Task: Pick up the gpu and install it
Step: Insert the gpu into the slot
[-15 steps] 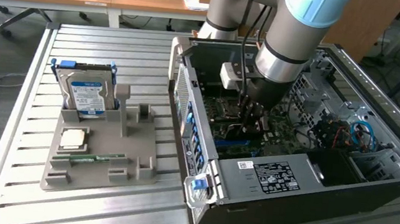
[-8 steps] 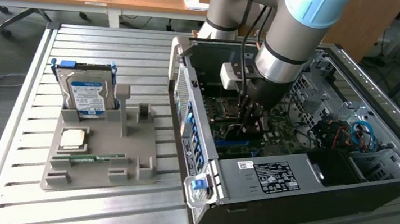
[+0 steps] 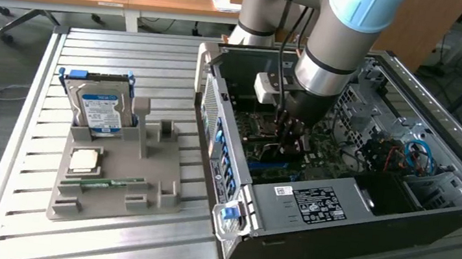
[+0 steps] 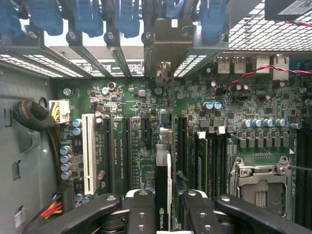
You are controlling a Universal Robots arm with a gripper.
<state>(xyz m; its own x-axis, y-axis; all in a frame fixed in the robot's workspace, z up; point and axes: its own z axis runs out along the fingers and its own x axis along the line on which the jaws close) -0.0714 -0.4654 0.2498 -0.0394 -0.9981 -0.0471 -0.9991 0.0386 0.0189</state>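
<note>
Clamping the gpu point(image 4: 163, 195) edge-on, the gripper point(image 4: 164, 214) hangs it inside the case point(image 3: 309, 207), just above the motherboard point(image 4: 131, 146) slots. Any misalignment with its slot, or the bracket catching the rear frame, could probably jam it.

A computer case point(image 3: 362, 203) is set on a slatted table point(image 3: 117, 58), at the exterior view's right. A holder point(image 3: 116, 178) is placed at its left, with a hard drive point(image 3: 100, 111) stood in it. The gpu point(image 4: 163, 185) is held edge-on inside the case, over the motherboard point(image 4: 131, 141).
</note>
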